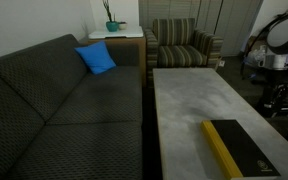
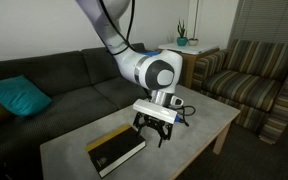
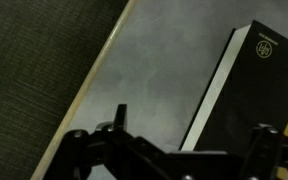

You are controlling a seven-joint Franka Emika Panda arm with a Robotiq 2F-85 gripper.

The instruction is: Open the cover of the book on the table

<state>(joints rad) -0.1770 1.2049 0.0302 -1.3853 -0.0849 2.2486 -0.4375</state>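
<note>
The book [image 1: 239, 148] lies closed on the pale grey table [image 1: 199, 100], black cover up and yellow spine toward the sofa. It also shows in an exterior view [image 2: 117, 150] and in the wrist view [image 3: 246, 90], where its white page edge runs diagonally. My gripper [image 2: 154, 133] hovers well above the table, over the book's long page edge. Its fingers are spread open and hold nothing. In the wrist view the gripper [image 3: 189, 150] straddles the book's page edge. In an exterior view only part of the arm [image 1: 281, 45] shows at the right edge.
A dark grey sofa [image 1: 54, 110] runs along the table, with a blue cushion [image 1: 96, 58]. A striped armchair [image 1: 184, 45] stands past the table's far end. A small wooden side table with a plant [image 1: 114, 32] sits in the corner.
</note>
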